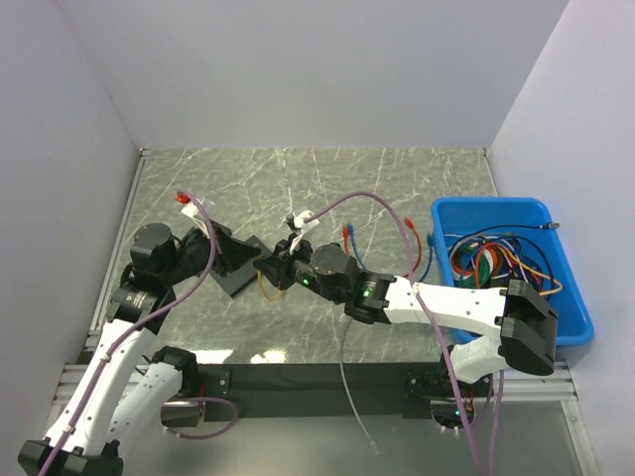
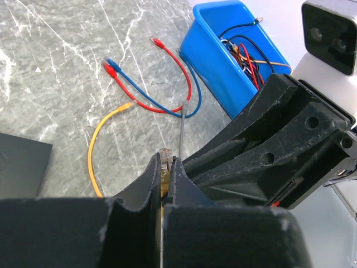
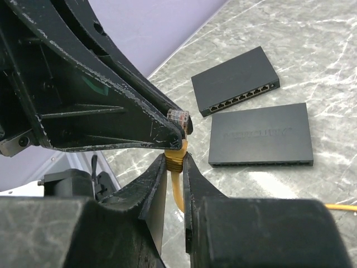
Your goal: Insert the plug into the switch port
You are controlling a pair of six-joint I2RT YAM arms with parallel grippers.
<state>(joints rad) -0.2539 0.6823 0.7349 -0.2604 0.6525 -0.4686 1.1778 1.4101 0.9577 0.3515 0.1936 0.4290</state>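
The table (image 1: 397,188) carries a blue bin (image 1: 491,205) at its right edge, full of tangled cables and out of the working area. Both arms reach over the table's middle and meet nose to nose above it. Toward the left edge lie 2 switches (image 3: 259,134), flat, close together but apart. The one farther from the right wrist camera turns its ports (image 3: 244,96) toward that camera, but the other switch lies right in front of them. Between the switches and the bin, spare leads (image 2: 142,103) in red and blue lie loose on the table.

The left gripper (image 2: 165,164) is clenched on the plug (image 3: 178,116), pinching it so the clear tip pokes out past the fingertips. The right gripper (image 3: 175,162) is clamped on the yellow cable (image 2: 91,156) just behind the plug, right under the left fingertips. So the plug hangs in the air above the table's middle, near the switches but not yet at any port.

This reads as a handover or regrip: 1 gripper steadies the plug while the other takes hold close behind it, where the cable is stiff enough to steer. The rest of the cable trails down to the table.
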